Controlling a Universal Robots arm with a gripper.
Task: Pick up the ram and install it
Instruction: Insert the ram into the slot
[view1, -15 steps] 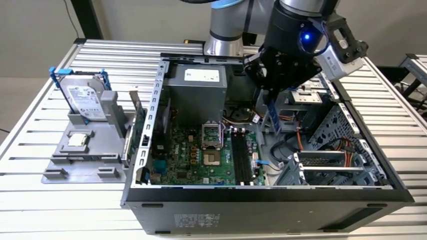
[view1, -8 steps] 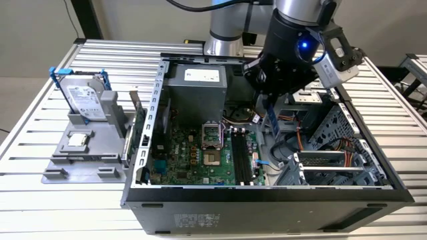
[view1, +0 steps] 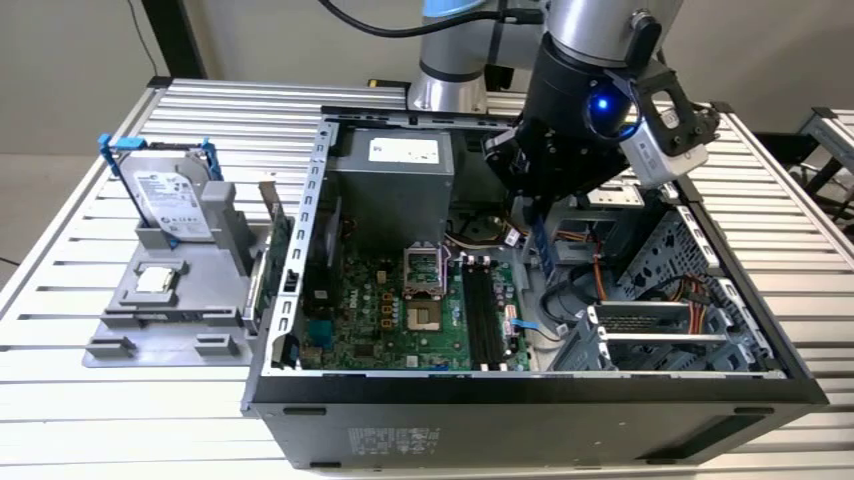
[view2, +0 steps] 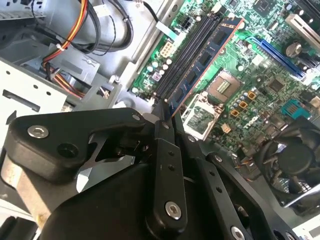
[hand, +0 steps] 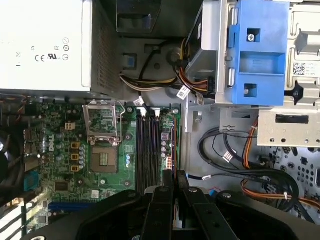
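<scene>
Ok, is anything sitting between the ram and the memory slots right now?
Nothing visible. The gripper holds the ram over the motherboard, alongside the black memory slots, which look empty in both wrist views. The loose cables lie off to the side, not across the slots.

The gripper (view2: 168, 107) is matt black, its linkage studded with shiny metal screws. The ram (view2: 207, 57) is a smooth circuit board carrying dark, faintly glossy chips. The motherboard (hand: 60, 150) is glossy green laminate. The case (view1: 315, 190) is bare grey sheet metal, the drive bracket (hand: 260, 50) smooth blue plastic, and the table (view1: 80, 400) ribbed, dull silvery metal.
</scene>
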